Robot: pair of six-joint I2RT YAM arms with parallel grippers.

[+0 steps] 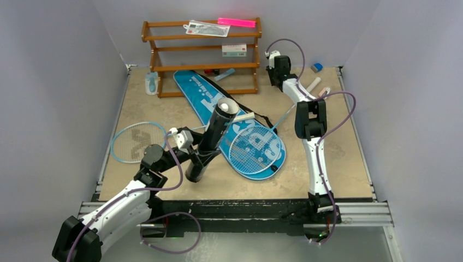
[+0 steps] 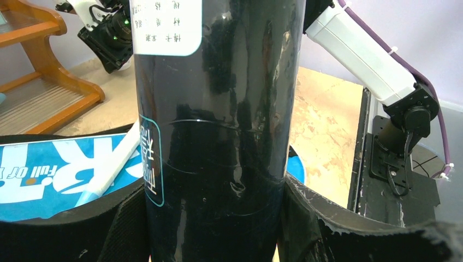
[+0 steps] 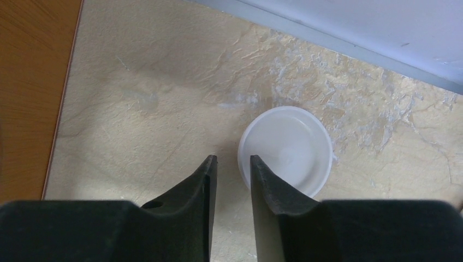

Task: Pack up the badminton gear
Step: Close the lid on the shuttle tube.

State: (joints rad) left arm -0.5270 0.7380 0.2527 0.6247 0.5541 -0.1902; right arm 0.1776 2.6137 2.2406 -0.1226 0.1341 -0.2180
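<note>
My left gripper is shut on the black cylinder tube and holds it tilted over the table's middle. In the left wrist view the tube fills the space between my fingers. The blue SPORT bag lies across the middle. One light-blue racket lies on the bag, and another lies on the table at the left. My right gripper is narrowly open at the far back. Its fingertips straddle the left rim of a white round lid on the table. A shuttlecock's white cork shows in the tube's open top.
The brown wooden rack stands at the back and holds small items. A pale-blue bottle stands left of it. A small blue object lies at the back right corner. Grey walls close in the table's sides and back.
</note>
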